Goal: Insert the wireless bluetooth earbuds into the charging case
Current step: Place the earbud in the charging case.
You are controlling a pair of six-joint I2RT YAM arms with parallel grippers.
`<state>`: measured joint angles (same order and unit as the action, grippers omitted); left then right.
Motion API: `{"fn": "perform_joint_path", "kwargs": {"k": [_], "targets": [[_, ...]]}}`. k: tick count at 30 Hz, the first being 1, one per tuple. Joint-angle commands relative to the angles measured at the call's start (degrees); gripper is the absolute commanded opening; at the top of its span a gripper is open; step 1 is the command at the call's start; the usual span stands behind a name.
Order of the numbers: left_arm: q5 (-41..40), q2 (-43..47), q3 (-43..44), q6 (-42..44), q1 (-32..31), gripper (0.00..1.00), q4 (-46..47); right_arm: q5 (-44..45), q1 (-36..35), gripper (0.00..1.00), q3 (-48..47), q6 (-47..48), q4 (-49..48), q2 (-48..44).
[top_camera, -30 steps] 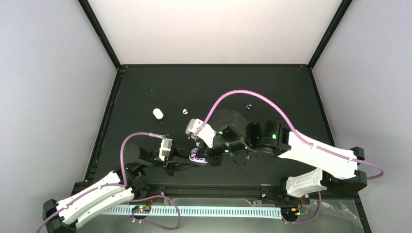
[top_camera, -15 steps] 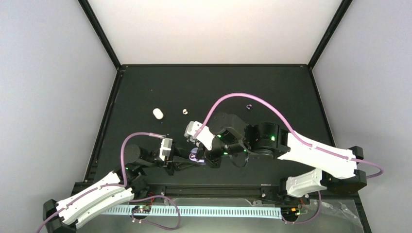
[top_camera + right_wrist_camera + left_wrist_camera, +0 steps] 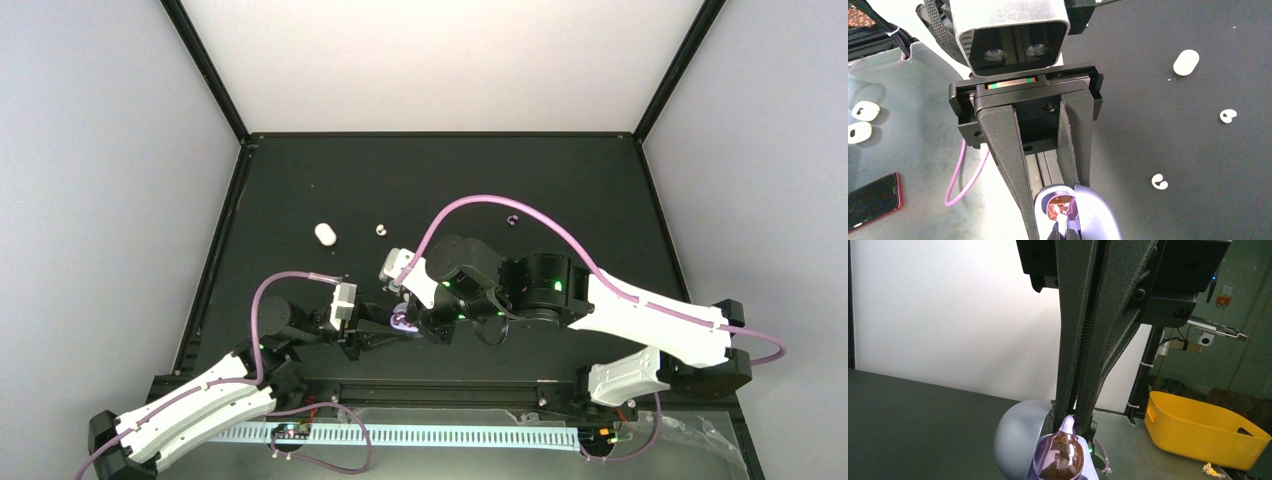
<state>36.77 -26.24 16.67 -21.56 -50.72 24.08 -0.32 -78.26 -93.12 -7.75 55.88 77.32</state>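
Charging case: I see a lilac charging case (image 3: 1055, 460) with its lid swung open and a glossy, brown-reflecting well facing up. It sits lower centre in the top view and at the bottom centre of both wrist views.
Left gripper: the left gripper (image 3: 383, 337) has its fingers set either side of the case, parted only by its width and clamped on it.
Right gripper: the right gripper (image 3: 1073, 416) comes in from the top of the left wrist frame. Its fingers are pinched almost together on the held lilac earbud (image 3: 1068, 426), directly over the open well. I cannot tell whether the bud touches the well.
Loose buds: the upper white earbud (image 3: 1228, 116) and lower white earbud (image 3: 1159, 181) lie apart at the right of the right wrist frame. The loose lilac earbud (image 3: 513, 221) lies above centre in the top view.
White oval pod: the white oval pod (image 3: 1186, 62) lies upper right in the right wrist frame, away from both arms.
Edges: the case is held close to the near edge of the table (image 3: 450, 165).
Open room: black surface runs from the grippers up to the far rim, carrying only those loose pieces.
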Motion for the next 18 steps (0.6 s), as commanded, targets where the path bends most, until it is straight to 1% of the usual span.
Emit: {"fn": "perform_joint_path", "kwargs": {"k": [1, 8, 13, 18], "targets": [[-0.4, 0.7, 1.6, 0.5, -0.3, 0.02, 3.8, 1.0, -0.4, 0.01, -1.3, 1.3, 3.5, 1.5], [0.5, 0.6, 1.7, 0.7, -0.3, 0.02, 3.6, -2.5, -0.9, 0.01, -5.1, 5.2, 8.4, 3.8], [1.1, 0.5, 1.7, 0.7, -0.3, 0.02, 3.8, -2.9, -0.9, 0.01, -8.2, 7.5, 11.9, 4.7], [2.5, 0.4, 1.9, 0.8, -0.3, 0.02, 4.3, -3.3, -1.0, 0.01, -9.3, 8.3, 13.6, 5.6]]}}
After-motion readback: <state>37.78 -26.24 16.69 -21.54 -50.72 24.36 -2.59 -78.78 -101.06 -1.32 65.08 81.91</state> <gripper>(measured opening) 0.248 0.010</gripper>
